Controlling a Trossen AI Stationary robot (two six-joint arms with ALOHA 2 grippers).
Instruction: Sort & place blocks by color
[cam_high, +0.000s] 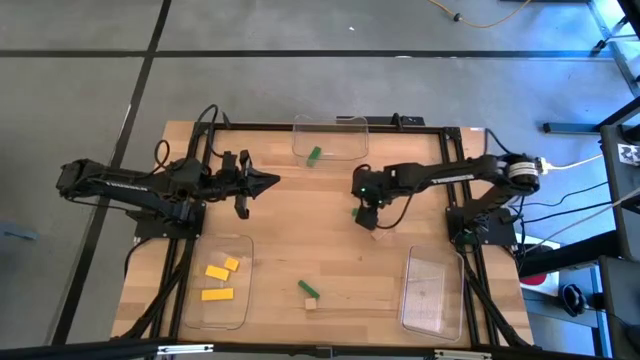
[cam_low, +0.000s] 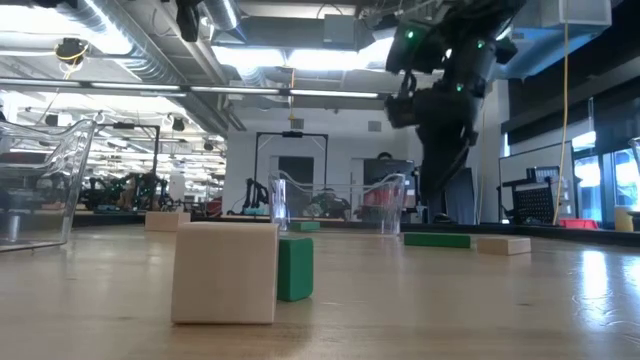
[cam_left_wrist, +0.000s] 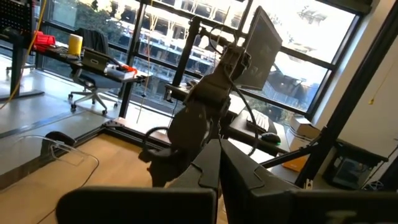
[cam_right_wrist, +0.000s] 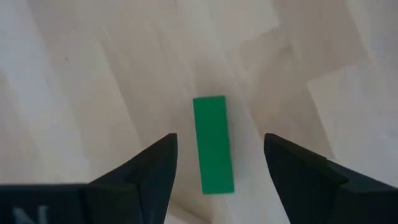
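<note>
near mid-desk, the right hand (cam_right_wrist: 217, 168) hovers with fingers apart over a green block (cam_right_wrist: 212, 144) lying flat on the desk (cam_high: 300, 230), its long axis parallel to the fingers, a plain wooden block close by. the left hand (cam_high: 262, 181), pinched together, waits well apart.
</note>
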